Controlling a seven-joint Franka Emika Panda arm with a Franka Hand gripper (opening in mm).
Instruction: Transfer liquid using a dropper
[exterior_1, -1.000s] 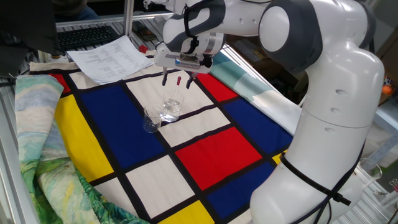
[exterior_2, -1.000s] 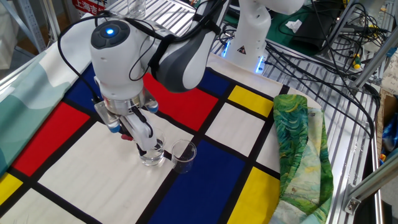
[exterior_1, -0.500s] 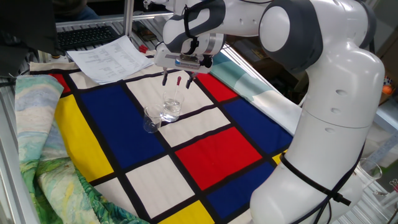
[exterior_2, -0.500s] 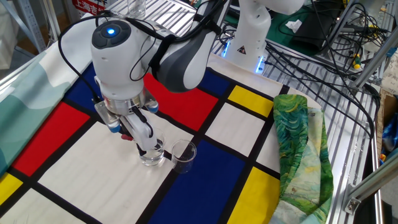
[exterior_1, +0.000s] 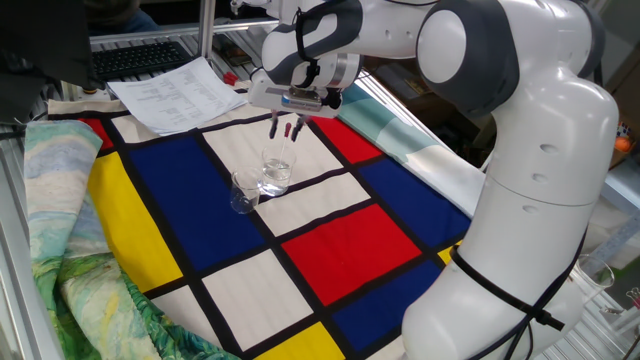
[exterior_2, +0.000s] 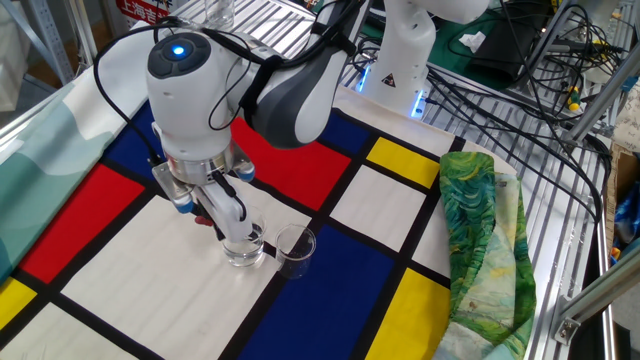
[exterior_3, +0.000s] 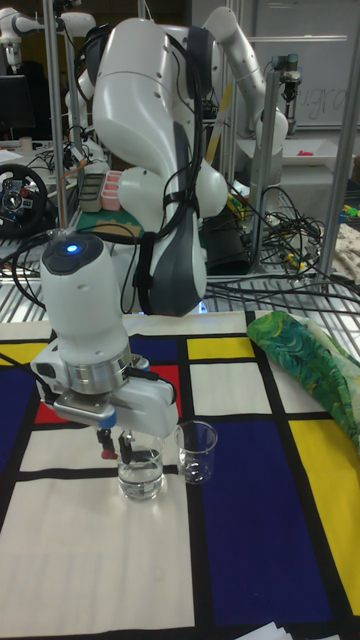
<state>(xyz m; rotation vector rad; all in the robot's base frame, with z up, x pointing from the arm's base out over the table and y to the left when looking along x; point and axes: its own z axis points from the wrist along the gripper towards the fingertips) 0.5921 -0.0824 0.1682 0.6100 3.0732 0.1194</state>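
One fixed view: gripper (exterior_1: 286, 127) hangs over the taller beaker (exterior_1: 277, 172) on a white panel toward the far edge of the checked cloth (exterior_1: 330, 240). Fingers closing on the red bulb of the dropper (exterior_1: 288, 131), its clear tube running down into the glass. Judged light, slippery, fragile; hold at the bulb.

Other fixed view: second beaker (exterior_2: 294, 250) stands just beside, apparently empty. Dropper mostly hidden by the fingers.

Tall fixed view: liquid (exterior_3: 140, 483) shows faintly, colourless, low in the taller beaker.
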